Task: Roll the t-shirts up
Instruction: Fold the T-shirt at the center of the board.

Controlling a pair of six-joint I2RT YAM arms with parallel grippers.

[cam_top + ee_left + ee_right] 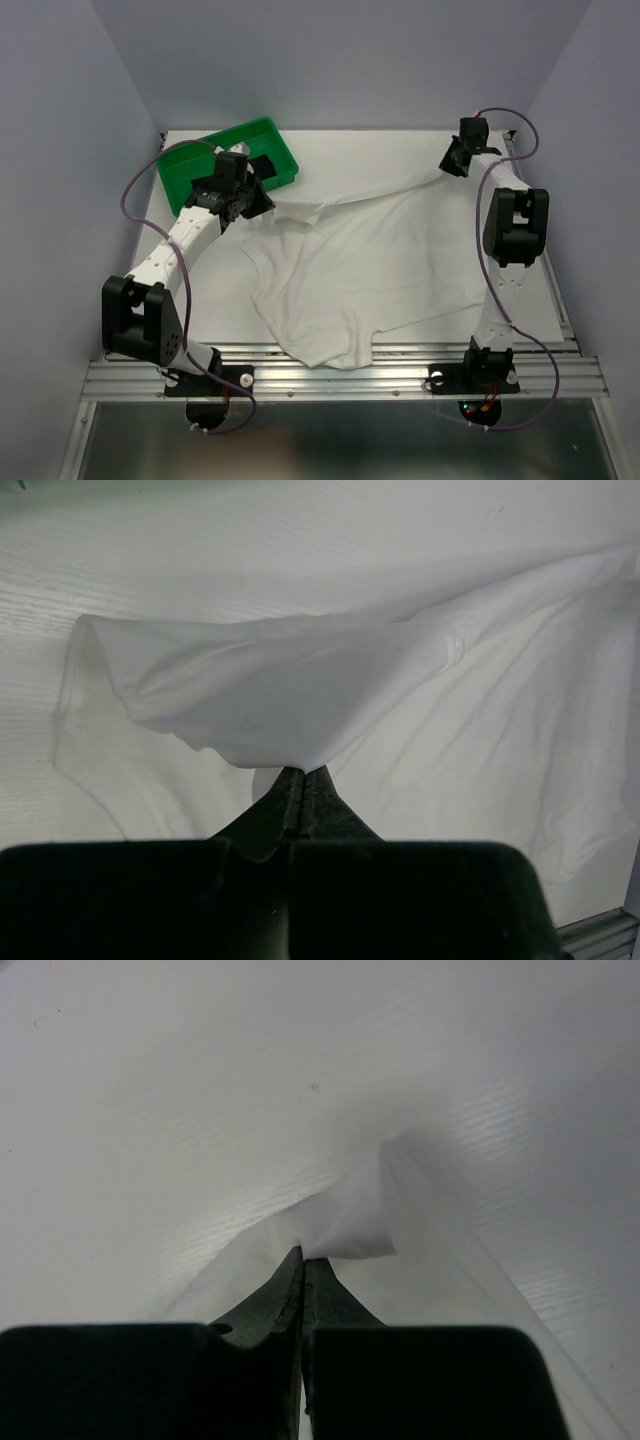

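White cotton fills most of the desk [222,300]: a plain white fabric t-shirt [370,270] lies spread and rumpled across the middle, its near hem bunched at the front edge close to the metal rail [340,375]. Its far edge is drawn out into a long, slightly sagging line between the two arms.

The left jaws, at the end of the black-and-white left arm [190,235], are clenched on the far-left corner of the shirt. In the left wrist view the cloth [300,690] rises from the pressed-together tips as a lifted fold that casts a shadow on the desk beneath. This grip sits just in front of the bright green rectangular plastic tray [190,178], which stands at an angle in the far-left corner.

The right jaws, on the black-and-white right arm [500,270], are likewise clamped tight, pinching a small tuft of the shirt's far-right corner [350,1225]. That corner sits near the back right of the desk, with a thin fabric edge trailing away from it.

No printed marks can be made out on the fabric from any view.
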